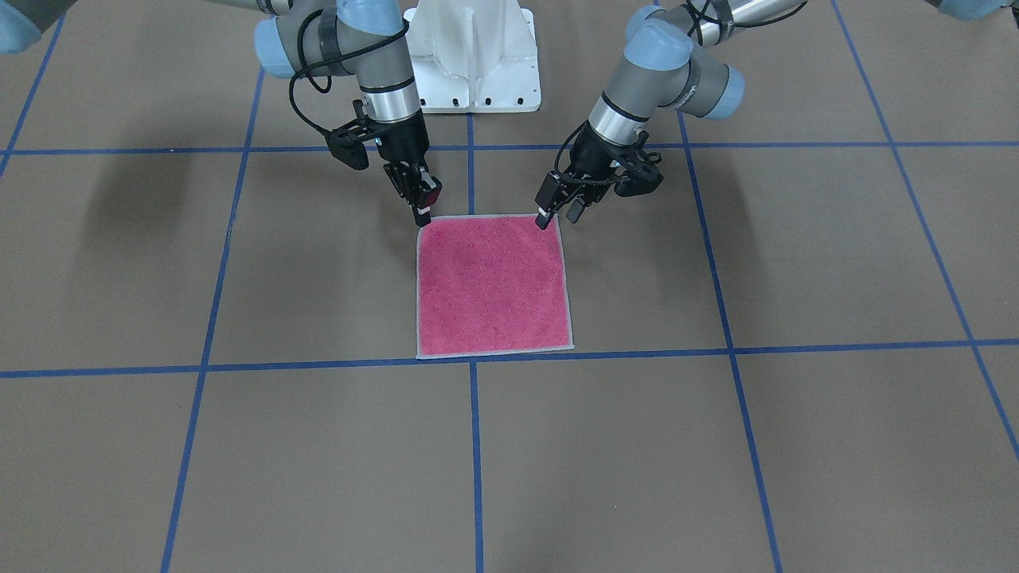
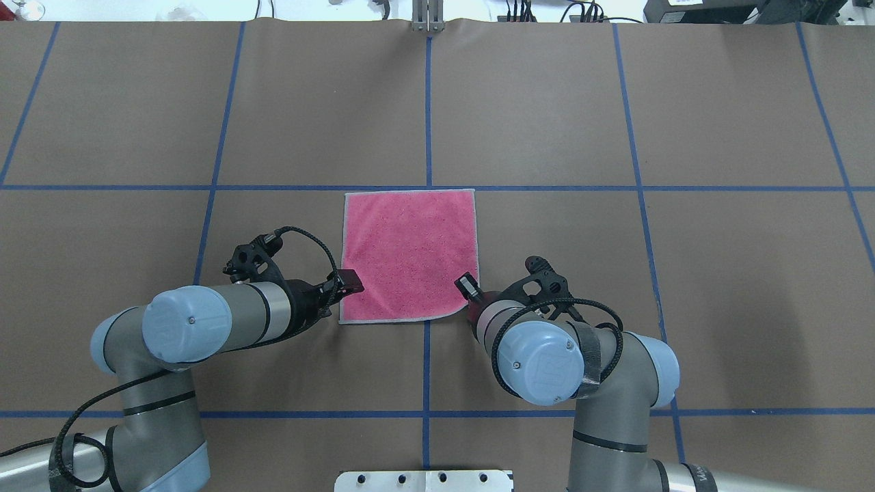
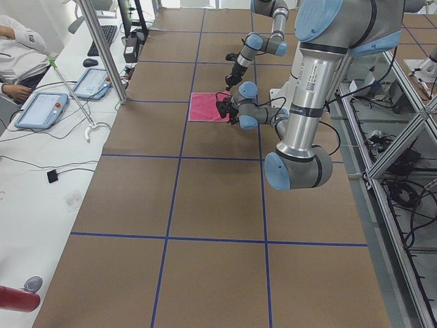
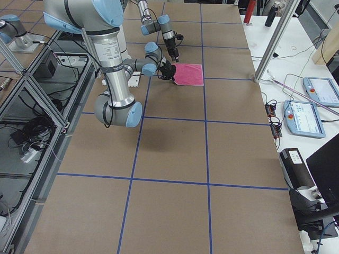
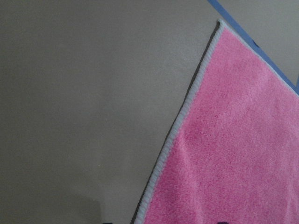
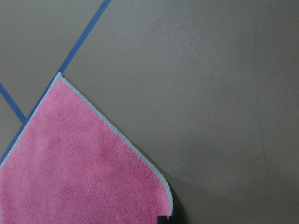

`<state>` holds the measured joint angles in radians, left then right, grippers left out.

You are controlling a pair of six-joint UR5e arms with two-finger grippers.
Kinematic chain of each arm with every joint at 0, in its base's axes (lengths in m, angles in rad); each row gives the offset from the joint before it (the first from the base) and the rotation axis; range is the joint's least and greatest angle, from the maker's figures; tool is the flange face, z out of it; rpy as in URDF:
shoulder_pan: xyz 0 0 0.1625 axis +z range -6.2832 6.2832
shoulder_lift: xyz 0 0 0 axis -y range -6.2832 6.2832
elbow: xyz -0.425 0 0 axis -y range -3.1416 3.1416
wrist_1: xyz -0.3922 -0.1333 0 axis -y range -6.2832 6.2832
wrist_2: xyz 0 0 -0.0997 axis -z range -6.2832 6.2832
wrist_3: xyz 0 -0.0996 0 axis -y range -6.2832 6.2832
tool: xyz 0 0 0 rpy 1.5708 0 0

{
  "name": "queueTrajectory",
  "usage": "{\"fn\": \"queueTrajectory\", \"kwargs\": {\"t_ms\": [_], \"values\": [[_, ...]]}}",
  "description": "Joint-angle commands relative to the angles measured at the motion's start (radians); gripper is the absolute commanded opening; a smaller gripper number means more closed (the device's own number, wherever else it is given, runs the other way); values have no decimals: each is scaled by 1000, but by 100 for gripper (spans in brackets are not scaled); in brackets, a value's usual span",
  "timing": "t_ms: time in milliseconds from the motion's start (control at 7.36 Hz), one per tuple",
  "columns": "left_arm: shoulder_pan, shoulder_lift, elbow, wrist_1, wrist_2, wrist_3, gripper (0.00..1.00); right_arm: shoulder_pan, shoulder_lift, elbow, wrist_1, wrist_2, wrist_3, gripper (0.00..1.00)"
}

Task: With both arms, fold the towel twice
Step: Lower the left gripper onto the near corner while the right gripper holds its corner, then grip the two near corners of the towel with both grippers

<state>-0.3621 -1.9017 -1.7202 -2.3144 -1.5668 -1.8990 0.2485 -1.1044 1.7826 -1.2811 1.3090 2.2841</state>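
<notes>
right gripper [image 1: 423,215] pinches towel [image 1: 493,286] corner; left gripper [image 1: 560,215] spread (pink up)

The towel [image 6: 79,172] fills the lower left, pink face up, with a pale stitched border. Its far corner lies just beside a blue tape line [image 6: 84,35] on the brown table [image 6: 210,93]. Its near corner curls, shadowed beneath. A small dark shape [image 6: 162,219] touches that corner.

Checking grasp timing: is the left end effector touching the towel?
Cannot tell. In the front-facing view, the left end effector overlaps the towel corner, but its height is unclear.
</notes>
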Motion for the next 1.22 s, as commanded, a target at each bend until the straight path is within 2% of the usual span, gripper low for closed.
{"fn": "queueTrajectory", "kwargs": {"t_ms": [0,1087], "values": [[0,-17,20,1,2,0,80,0,-2,1,0,0,0,0],[34,-33,21,13,11,0,80,2,-3,1,0,0,0,0]]}}
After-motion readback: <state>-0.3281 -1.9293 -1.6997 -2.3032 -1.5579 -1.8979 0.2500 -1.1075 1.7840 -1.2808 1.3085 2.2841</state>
